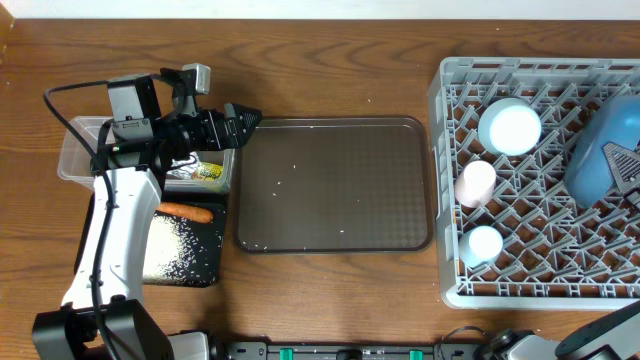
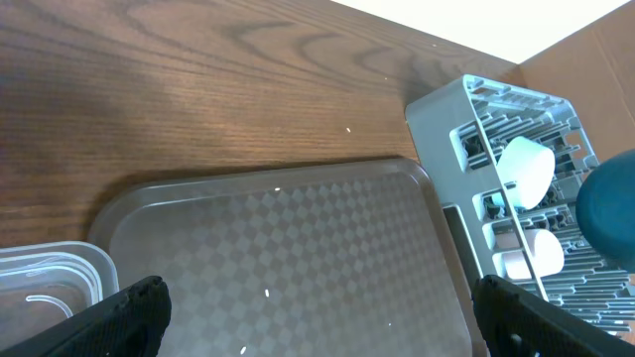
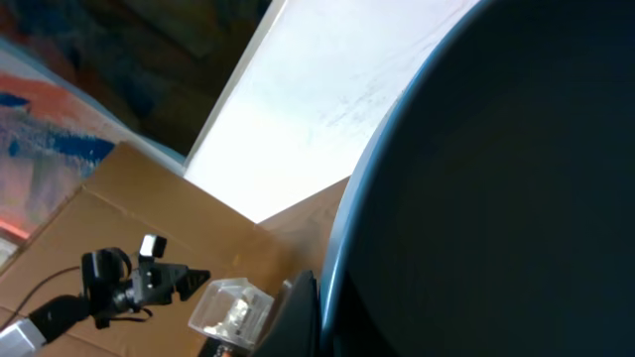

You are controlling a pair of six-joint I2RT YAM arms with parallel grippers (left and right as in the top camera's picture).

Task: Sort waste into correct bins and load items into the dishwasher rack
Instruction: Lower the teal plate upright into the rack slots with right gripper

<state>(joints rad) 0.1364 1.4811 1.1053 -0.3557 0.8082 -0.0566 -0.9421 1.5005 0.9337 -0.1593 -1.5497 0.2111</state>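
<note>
Wide open, the left gripper (image 1: 247, 122) sits in the overhead view at the brown tray's (image 1: 335, 185) far left corner, holding nothing. Under its arm, near the desk's left edge, a clear tub (image 1: 78, 152) holds a yellow-green wrapper (image 1: 206, 172). Just in front of the tub, a black tray (image 1: 195, 268) carries a carrot (image 1: 186, 211) and scattered rice (image 1: 168, 250). At the desk's right end the grey rack (image 1: 450, 180) holds a white bowl (image 1: 510, 127), a pinkish cup (image 1: 475, 183) and a light blue cup (image 1: 485, 243) along its left side. A blue bowl is in the air above the rack's right side, with the right gripper (image 1: 615, 160) closed on it. From the left wrist, the left gripper's (image 2: 319, 290) fingers (image 2: 129, 319) stand far apart over the brown tray (image 2: 278, 238), the clear tub's (image 2: 55, 278) corner is at lower left, and the rack (image 2: 446, 129) at right shows the bowl (image 2: 526, 169), the pinkish cup (image 2: 531, 253) and part of the blue bowl. From the right wrist, the blue bowl fills most of the view, a dark finger (image 3: 296, 315) lies against its rim, and the left gripper (image 3: 193, 278) and the clear tub (image 3: 230, 307) appear far off at lower left.
</note>
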